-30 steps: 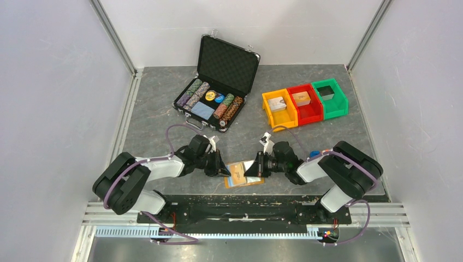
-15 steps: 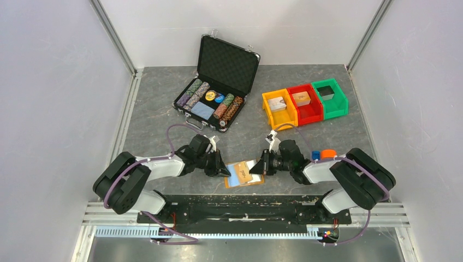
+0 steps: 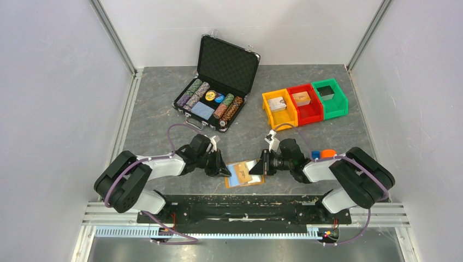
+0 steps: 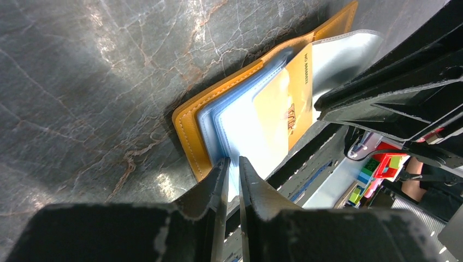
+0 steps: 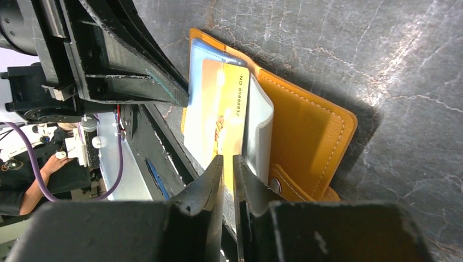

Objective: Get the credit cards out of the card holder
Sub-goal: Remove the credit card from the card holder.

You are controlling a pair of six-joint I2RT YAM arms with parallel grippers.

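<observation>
Orange leather lies open near the front edge of the grey counter (image 3: 164, 103): the card holder (image 5: 306, 136), flat between our two arms. A yellow-beige printed card (image 5: 224, 109) sits in its clear sleeves, over a light blue card (image 4: 224, 136). Our left end effector (image 4: 233, 164) has its jaws almost together at the holder's left edge. Our right end effector (image 5: 227, 161) is the same at the printed card's edge. We cannot tell whether either one grips. Well behind stand an open black chip case (image 3: 218, 82) and an orange bin (image 3: 279, 108), a red bin (image 3: 304, 102) and a green bin (image 3: 329, 98).
</observation>
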